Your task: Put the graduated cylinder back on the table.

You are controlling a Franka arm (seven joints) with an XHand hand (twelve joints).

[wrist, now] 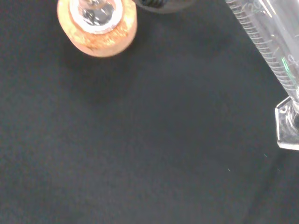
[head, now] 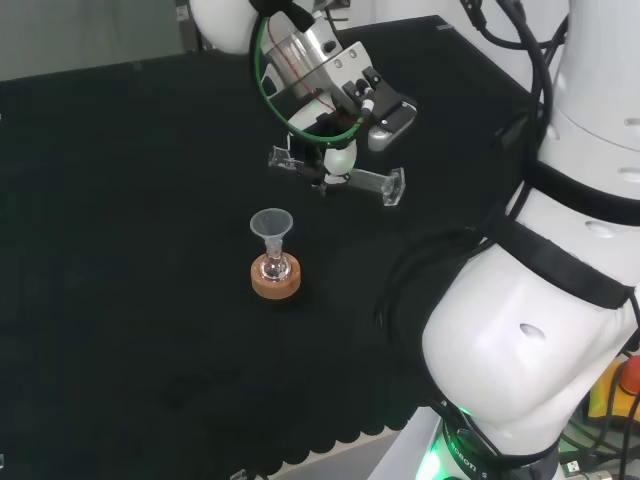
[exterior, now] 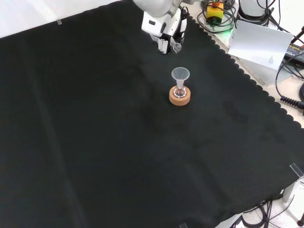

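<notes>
— One cylinder (head: pixel 350 178), clear, lies nearly level in the hand (head: pixel 335 150), above the tabletop (head: pixel 130 300). Do you see it so?

— Yes. In the head view its base end points right and its lip end sticks out to the left of the hand. The fingers are curled round its middle, so the hand is clamped on it.

— Does the cylinder touch the cloth?

— Not that I can tell. In the head view it hangs in the air, up and to the right of the funnel (head: pixel 271 228).

— And the funnel?

— It sits upright in a small flask (head: pixel 274 268), which rests on a cork ring (head: pixel 275 281). All of that stands on the tabletop, apart from the hand.

— What of the front view?

— There the hand (exterior: pixel 164 26) comes in from the top, and the cylinder's lip (exterior: pixel 177 46) shows just under it, above the funnel (exterior: pixel 180 75) and cork ring (exterior: pixel 180 97).

— The wrist view?

— The cylinder (wrist: pixel 271 51) runs slantwise with its printed scale plain to see, ending in an angular foot (wrist: pixel 287 123). The cork ring (wrist: pixel 98 35) with the flask (wrist: pixel 93 11) in it lies well apart from it on the black cloth.
</notes>
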